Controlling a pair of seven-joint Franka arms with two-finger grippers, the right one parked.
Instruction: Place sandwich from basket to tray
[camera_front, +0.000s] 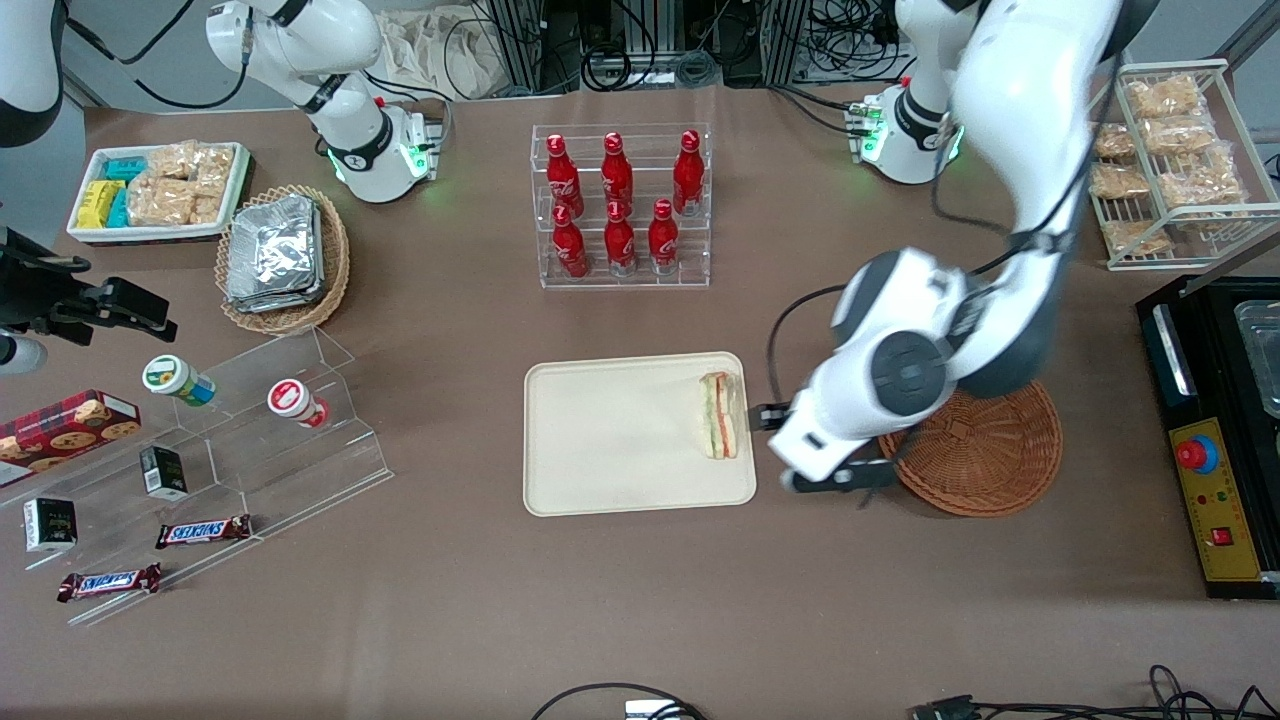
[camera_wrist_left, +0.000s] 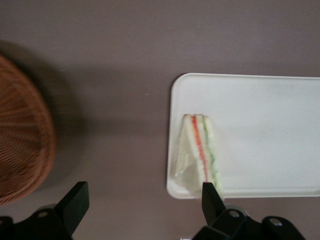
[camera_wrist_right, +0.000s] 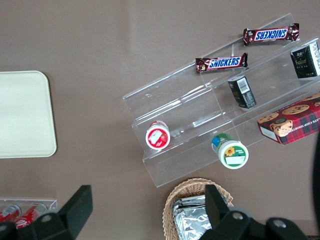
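Observation:
The sandwich (camera_front: 720, 416) (camera_wrist_left: 199, 150) lies on the cream tray (camera_front: 620, 440) (camera_wrist_left: 265, 120), along the tray's edge nearest the working arm, with its orange-red and green layers facing up. The reddish-brown wicker basket (camera_front: 990, 455) (camera_wrist_left: 22, 145) sits beside the tray, toward the working arm's end, with nothing visible in it. My gripper (camera_wrist_left: 144, 196) hangs open above the bare table between tray and basket, closer to the tray, with nothing between its fingers (camera_wrist_left: 75, 197). In the front view the arm's wrist covers part of the basket's rim.
A clear rack of red bottles (camera_front: 620, 205) stands farther from the front camera than the tray. A black control box (camera_front: 1215, 440) lies at the working arm's end. Clear acrylic steps (camera_front: 250, 440) with snacks and a tan foil-packet basket (camera_front: 283, 260) lie toward the parked arm's end.

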